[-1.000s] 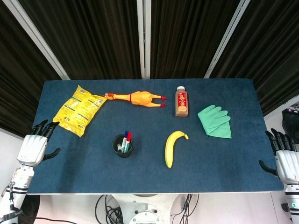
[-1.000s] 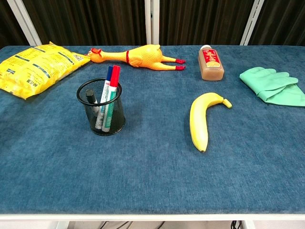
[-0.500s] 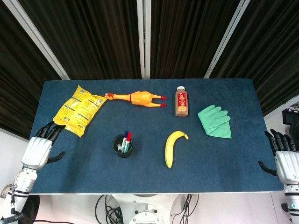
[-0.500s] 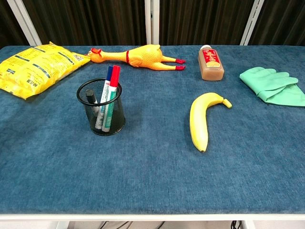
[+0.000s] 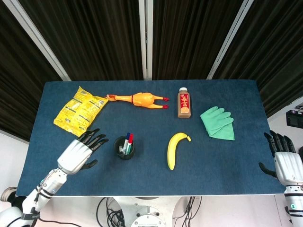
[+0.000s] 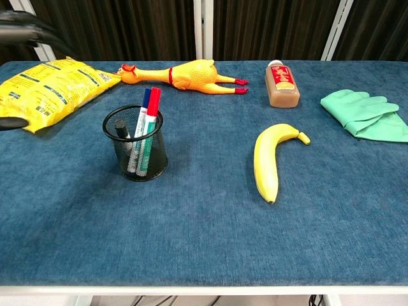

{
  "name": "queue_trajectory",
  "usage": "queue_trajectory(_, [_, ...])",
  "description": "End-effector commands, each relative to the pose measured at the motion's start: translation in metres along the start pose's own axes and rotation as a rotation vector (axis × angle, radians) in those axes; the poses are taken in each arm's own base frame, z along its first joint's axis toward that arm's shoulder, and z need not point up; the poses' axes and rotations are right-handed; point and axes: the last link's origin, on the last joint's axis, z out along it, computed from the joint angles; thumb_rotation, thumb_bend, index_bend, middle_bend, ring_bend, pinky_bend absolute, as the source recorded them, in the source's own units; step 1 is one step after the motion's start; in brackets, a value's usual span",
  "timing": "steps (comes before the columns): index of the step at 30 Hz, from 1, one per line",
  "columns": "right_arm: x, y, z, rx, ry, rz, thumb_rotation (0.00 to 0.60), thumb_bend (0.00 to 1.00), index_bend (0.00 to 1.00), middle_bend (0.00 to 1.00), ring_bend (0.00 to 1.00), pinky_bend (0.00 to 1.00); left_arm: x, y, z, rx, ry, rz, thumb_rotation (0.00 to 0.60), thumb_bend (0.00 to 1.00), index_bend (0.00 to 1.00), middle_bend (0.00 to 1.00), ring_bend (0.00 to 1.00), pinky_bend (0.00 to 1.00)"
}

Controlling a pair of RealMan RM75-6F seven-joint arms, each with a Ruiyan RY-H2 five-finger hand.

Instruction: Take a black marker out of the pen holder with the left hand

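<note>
A black mesh pen holder stands on the blue table, left of centre. Several markers stick out of it: a black-capped one leans at its left side, with red, blue and green ones beside it. My left hand hovers over the table just left of the holder, fingers spread, holding nothing; in the chest view only blurred dark fingertips show at the top left. My right hand hangs off the table's right edge, fingers apart and empty.
A yellow snack bag lies at the back left, a rubber chicken behind the holder. A brown bottle, a banana and green gloves lie to the right.
My left hand has swung in from the table's left edge to a spot just left of the pen holder. The right hand has barely moved.
</note>
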Motion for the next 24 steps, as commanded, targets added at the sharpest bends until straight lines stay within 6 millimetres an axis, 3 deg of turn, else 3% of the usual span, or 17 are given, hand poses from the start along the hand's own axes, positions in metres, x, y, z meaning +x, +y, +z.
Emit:
queue_trajectory(1, [0.002, -0.001, -0.001, 0.003, 0.004, -0.004, 0.6, 0.15, 0.0, 0.0, 0.0, 0.0, -0.008, 0.009, 0.018, -0.029, 0.006, 0.029, 0.6, 0.23, 0.21, 0.16, 0.04, 0.18])
queue_trajectory(10, [0.009, 0.0, -0.004, 0.001, 0.021, 0.0, 0.6, 0.17, 0.0, 0.0, 0.0, 0.0, -0.034, 0.024, 0.038, -0.03, 0.008, 0.062, 0.6, 0.23, 0.31, 0.16, 0.04, 0.17])
queue_trajectory(24, [0.004, 0.004, -0.006, -0.017, -0.001, 0.0, 0.6, 0.18, 0.0, 0.0, 0.0, 0.0, -0.045, 0.025, 0.052, -0.046, -0.038, 0.03, 0.6, 0.25, 0.39, 0.16, 0.04, 0.19])
